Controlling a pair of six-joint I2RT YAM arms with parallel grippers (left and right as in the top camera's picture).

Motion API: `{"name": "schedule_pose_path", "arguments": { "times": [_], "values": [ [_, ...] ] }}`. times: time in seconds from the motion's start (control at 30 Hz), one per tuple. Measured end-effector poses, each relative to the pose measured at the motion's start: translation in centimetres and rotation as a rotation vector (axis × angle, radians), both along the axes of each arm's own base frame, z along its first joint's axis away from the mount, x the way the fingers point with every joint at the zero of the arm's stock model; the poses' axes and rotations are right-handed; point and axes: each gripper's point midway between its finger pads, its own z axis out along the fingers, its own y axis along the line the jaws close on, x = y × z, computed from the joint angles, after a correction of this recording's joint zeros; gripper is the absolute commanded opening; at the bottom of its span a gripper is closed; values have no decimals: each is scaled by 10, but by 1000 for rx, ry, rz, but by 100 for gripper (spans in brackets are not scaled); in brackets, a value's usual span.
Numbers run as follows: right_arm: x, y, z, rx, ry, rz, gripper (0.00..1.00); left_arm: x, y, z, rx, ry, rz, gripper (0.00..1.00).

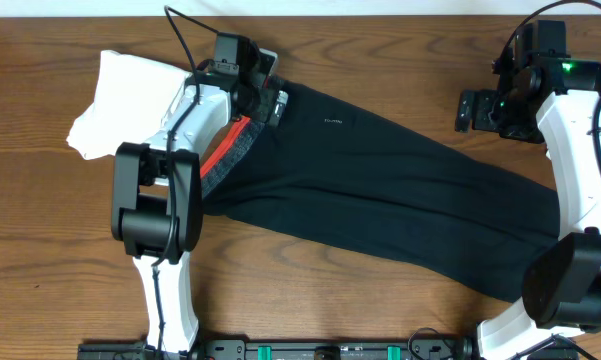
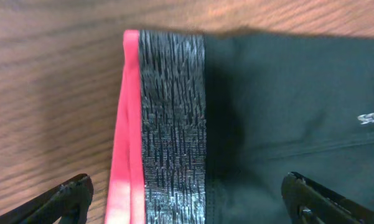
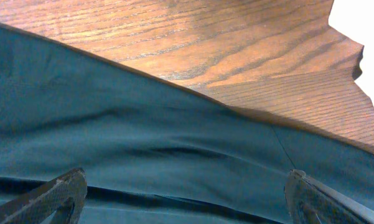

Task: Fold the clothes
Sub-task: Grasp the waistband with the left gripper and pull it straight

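Observation:
Long black pants (image 1: 380,190) lie flat, slanting from the upper left to the lower right of the table. Their grey waistband (image 1: 238,148) with a red edge (image 1: 216,162) is at the left end, and a small white logo (image 1: 330,123) sits to the right of it. My left gripper (image 1: 271,86) hovers open over the waistband's top end. In the left wrist view the waistband (image 2: 174,124) lies between the fingers (image 2: 68,198), with nothing held. My right gripper (image 1: 472,112) stands open by the pants' upper edge. In the right wrist view it (image 3: 187,202) is over black fabric (image 3: 143,137).
A plain white garment (image 1: 115,100) lies crumpled at the upper left, partly under the left arm (image 1: 160,200). The right arm (image 1: 580,170) stands along the right edge. Bare wooden table (image 1: 400,50) shows behind the pants. A white shape (image 3: 364,37) fills the right wrist view's top right corner.

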Motion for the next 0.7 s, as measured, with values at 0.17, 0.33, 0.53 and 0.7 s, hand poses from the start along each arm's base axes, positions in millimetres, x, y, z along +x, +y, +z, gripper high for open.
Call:
{"name": "schedule_pose_path", "arguments": {
  "times": [0.17, 0.33, 0.53, 0.7],
  "values": [
    [0, 0, 0, 0, 0, 0, 99, 0, 0, -8, 3, 10, -3, 74],
    [0, 0, 0, 0, 0, 0, 99, 1, -2, -11, 6, 7, -12, 74],
    [0, 0, 0, 0, 0, 0, 99, 3, -2, -25, 30, 9, -8, 72],
    [0, 0, 0, 0, 0, 0, 99, 9, 1, -26, 66, -17, 11, 53]
  ]
}}
